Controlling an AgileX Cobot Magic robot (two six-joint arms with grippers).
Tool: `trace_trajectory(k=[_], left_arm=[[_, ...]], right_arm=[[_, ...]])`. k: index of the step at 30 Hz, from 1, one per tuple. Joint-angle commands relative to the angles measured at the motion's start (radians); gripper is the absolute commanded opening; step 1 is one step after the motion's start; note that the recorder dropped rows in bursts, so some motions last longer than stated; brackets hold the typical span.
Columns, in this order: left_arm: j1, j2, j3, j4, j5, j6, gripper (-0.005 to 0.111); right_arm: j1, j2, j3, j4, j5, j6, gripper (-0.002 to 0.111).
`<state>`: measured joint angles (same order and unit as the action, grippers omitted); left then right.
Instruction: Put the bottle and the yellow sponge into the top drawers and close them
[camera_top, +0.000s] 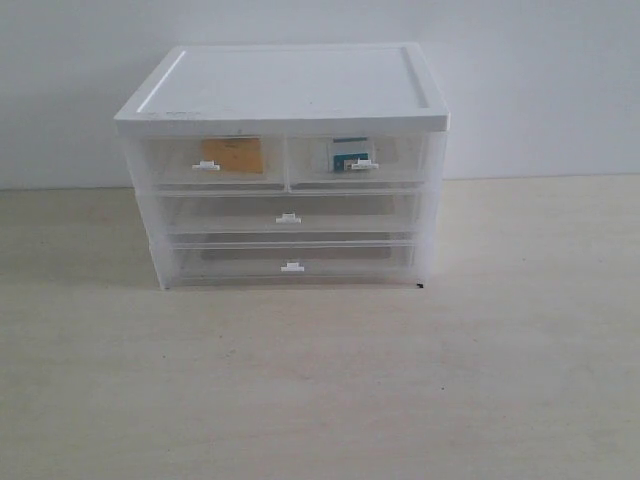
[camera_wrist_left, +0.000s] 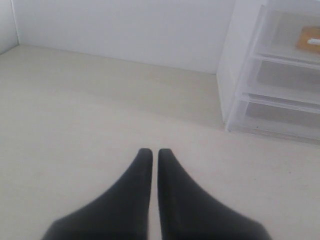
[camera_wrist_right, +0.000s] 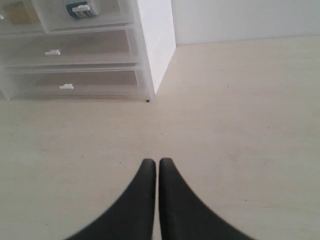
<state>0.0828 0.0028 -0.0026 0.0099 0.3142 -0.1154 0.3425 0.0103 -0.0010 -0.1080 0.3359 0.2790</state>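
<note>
A white drawer cabinet (camera_top: 285, 90) stands at the back of the table. Its two top drawers are pushed in. The yellow sponge (camera_top: 233, 155) shows through the left top drawer (camera_top: 170, 165), and the bottle (camera_top: 350, 153) with its teal label shows through the right top drawer (camera_top: 405, 165). Neither arm appears in the exterior view. My left gripper (camera_wrist_left: 155, 151) is shut and holds nothing, well above bare table left of the cabinet (camera_wrist_left: 235, 60). My right gripper (camera_wrist_right: 155, 161) is shut too, empty, over the table in front of the cabinet's right corner (camera_wrist_right: 155, 45).
Two full-width lower drawers (camera_top: 290, 212) (camera_top: 290, 262) are shut as well. A white wall (camera_top: 540, 80) runs behind the cabinet. The pale tabletop (camera_top: 320, 390) stretches in front of it.
</note>
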Motion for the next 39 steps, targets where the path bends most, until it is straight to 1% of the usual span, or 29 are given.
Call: trace_trajectory(k=[1, 10, 39], left_arm=[[0.001, -0.003, 0.003, 0.006, 0.0, -0.009, 0.004], [0.001, -0.003, 0.003, 0.006, 0.0, -0.009, 0.004], [0.001, -0.003, 0.003, 0.006, 0.0, -0.009, 0.004]], right_arm=[[0.0, -0.001, 0.001, -0.027, 0.007, 0.018, 0.0], [-0.006, -0.003, 0.001, -0.031, 0.036, 0.011, 0.0], [-0.015, -0.01, 0.001, -0.031, 0.036, 0.011, 0.0]])
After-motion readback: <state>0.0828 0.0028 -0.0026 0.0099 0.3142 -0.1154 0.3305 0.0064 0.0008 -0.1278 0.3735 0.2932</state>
